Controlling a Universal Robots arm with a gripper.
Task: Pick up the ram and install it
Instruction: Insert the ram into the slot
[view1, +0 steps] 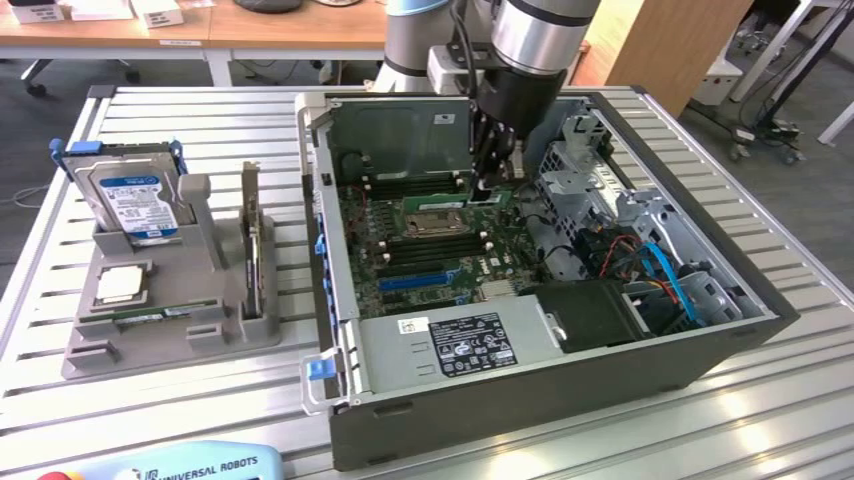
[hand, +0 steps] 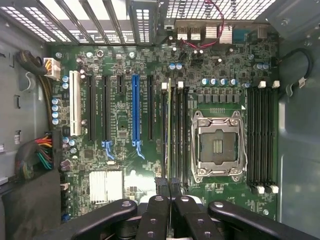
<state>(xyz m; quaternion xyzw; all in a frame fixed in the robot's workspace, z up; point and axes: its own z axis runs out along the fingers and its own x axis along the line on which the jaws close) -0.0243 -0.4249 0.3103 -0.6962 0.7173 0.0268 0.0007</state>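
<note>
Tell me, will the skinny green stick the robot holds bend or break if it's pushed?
The ram is probably stiff: it shows as a straight thin edge in the shut gripper. It looks light, being so thin. Likely fragile too; a sideways shove over the motherboard slots might crack it.

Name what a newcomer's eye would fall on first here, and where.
The open computer case sits mid-table, and the gripper reaches down into it, shut on the ram at the memory slots beside the silver processor socket. On the exterior view's left, a blue-labelled hard drive stands in a grey holder.
</note>
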